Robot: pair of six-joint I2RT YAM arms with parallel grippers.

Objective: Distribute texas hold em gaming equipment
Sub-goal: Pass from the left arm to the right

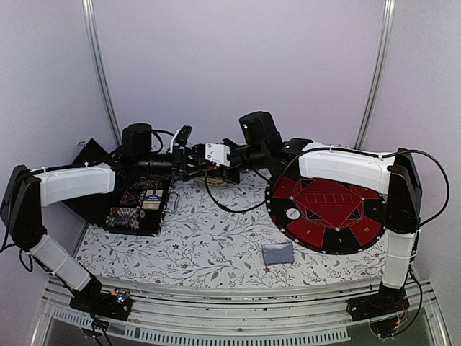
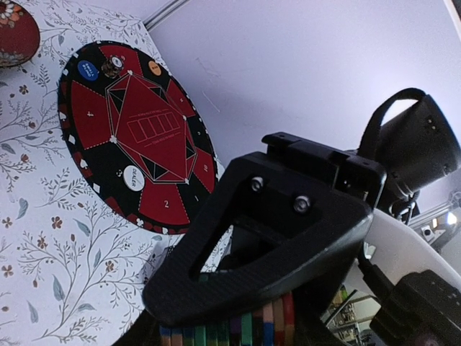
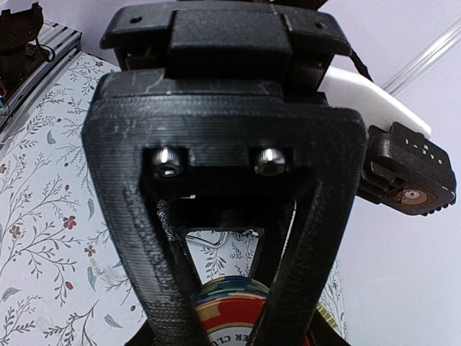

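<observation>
A stack of mixed-colour poker chips [image 2: 252,324] hangs between both grippers above the back middle of the table. My left gripper [image 1: 191,164] [image 2: 230,337] is shut on it, chips edge-on between its fingers. The stack's red end face [image 3: 234,313] shows in the right wrist view behind a left finger [image 3: 216,144]. My right gripper [image 1: 210,160] [image 3: 229,335] meets it head-on; one of its fingers [image 2: 288,238] lies along the stack, its grip unclear. A white button [image 2: 133,178], a blue chip [image 2: 88,70] and an orange chip [image 2: 153,67] lie on the round mat. The grey-blue deck [image 1: 277,254] lies at front centre.
The round red-and-black game mat [image 1: 310,194] [image 2: 144,122] covers the right of the floral cloth. A tray [image 1: 140,205] with more chips stands at the left. A red lacquer dish [image 2: 14,32] sits at the back middle, left of the mat. Cables hang below the grippers.
</observation>
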